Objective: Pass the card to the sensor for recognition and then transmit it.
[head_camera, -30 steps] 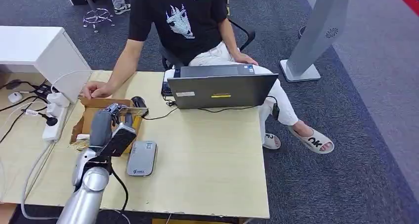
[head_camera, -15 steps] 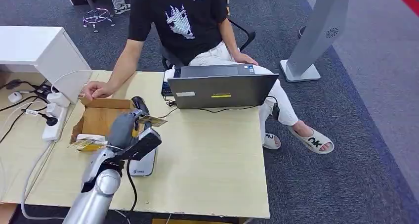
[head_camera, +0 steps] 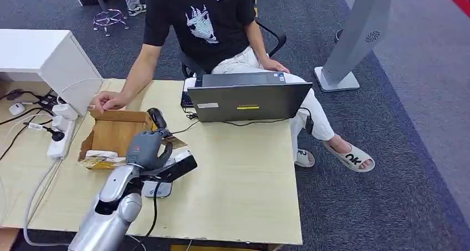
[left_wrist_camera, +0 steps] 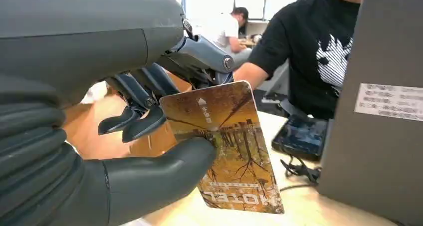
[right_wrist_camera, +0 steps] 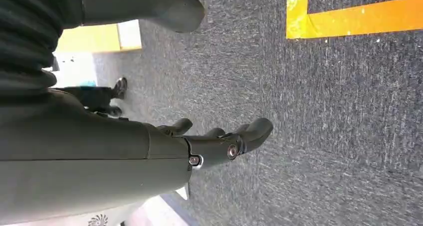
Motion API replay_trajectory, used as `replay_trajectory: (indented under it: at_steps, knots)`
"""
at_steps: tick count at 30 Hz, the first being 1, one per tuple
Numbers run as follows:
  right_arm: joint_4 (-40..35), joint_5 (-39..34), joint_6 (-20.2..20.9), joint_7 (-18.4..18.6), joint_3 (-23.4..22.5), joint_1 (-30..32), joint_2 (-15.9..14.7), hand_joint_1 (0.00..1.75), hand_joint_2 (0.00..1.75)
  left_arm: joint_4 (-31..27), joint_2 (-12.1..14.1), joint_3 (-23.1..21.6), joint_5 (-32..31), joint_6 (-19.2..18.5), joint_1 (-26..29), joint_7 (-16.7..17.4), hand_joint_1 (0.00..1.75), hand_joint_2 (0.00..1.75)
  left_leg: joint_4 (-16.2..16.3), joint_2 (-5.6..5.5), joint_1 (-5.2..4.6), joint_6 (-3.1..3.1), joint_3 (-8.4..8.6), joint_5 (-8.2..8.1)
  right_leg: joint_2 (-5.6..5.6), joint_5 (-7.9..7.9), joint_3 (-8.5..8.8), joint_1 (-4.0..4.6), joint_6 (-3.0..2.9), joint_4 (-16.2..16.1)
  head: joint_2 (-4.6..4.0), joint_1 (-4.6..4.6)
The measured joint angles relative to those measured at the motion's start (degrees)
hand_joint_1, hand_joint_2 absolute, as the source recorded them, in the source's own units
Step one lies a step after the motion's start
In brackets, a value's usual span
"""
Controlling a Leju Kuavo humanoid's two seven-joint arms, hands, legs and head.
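Cardboard box (head_camera: pixel 113 134) beside laptop (head_camera: pixel 249 100) — person behind.

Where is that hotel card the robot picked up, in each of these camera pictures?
Head view: the card sticks out of the left hand, between the cardboard box and the laptop.
Left wrist view: the card fills the middle, pinched by the thumb, HOTEL lettering upside down.
Right wrist view: the card is not in it; the right hand hangs over carpet.
Shared landmark: the laptop lid.
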Motion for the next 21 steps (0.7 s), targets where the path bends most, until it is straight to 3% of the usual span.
replay_trajectory:
  at_steps: [11, 21]
  knots:
    - [0.0, -1.37, -0.28, 0.0, -1.16, 0.12, 0.0, 0.0, 1.75, -0.35, 1.64, -0.74, -3.04, -0.22, -0.6, 1.75, 1.75, 1.75, 0.0, 0.0, 0.0, 0.0, -0.01, 0.0, 0.0, 0.0, 0.01, 0.0, 0.0, 0.0, 0.0, 0.02]
    - [0.0, -2.01, -0.57, 0.0, -1.99, 0.39, 0.31, 0.0, 1.75, -5.07, 3.54, -1.97, -1.16, -0.37, 3.84, -0.07, 1.75, 1.75, -0.01, 0.0, 0.0, 0.0, -0.02, -0.01, 0.0, -0.01, 0.0, 0.0, 0.0, 0.0, 0.0, 0.02]
